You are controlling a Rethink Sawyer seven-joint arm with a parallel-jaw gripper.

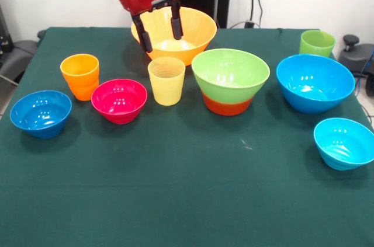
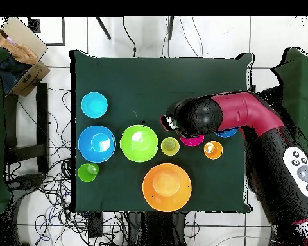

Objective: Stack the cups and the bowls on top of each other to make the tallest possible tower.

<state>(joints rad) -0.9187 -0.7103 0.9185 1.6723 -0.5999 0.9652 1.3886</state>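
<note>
Pincer (image 1: 160, 30) hangs in the air with both black fingers spread apart and nothing between them, well to the near side of the yellow cup (image 1: 166, 80). From the front its tips sit in front of the big yellow-orange bowl (image 1: 174, 32) at the far side of the worktop (image 1: 175, 188), but they're clear of it and clear of the cup's rim too. So the cup is lower and farther back than the tips, not yet lined up for a straight drop.

Why things sit like they do, my guess: the green bowl (image 1: 230, 75) is nested upright in the orange-red bowl (image 1: 225, 105), so that's the base of the tower, just right of the yellow cup. The cup stands on the worktop on its own, mouth up, not touching the stack as far as I can tell. Open fingers on the near side of it look like a setup for grabbing the rim or wall and moving it onto the green bowl.

Everything else is spread out in a loose row, probably to leave room for the fingers. Orange cup (image 1: 80, 75) and magenta bowl (image 1: 119, 100) are to the left, with the small dark blue bowl (image 1: 41, 112) at the far left. Big blue bowl (image 1: 315, 82), cyan bowl (image 1: 345, 142) and green cup (image 1: 317, 42) are off to the right.

In the overhead view the arm (image 2: 246, 115) covers the pincer, so nothing extra there.
</note>
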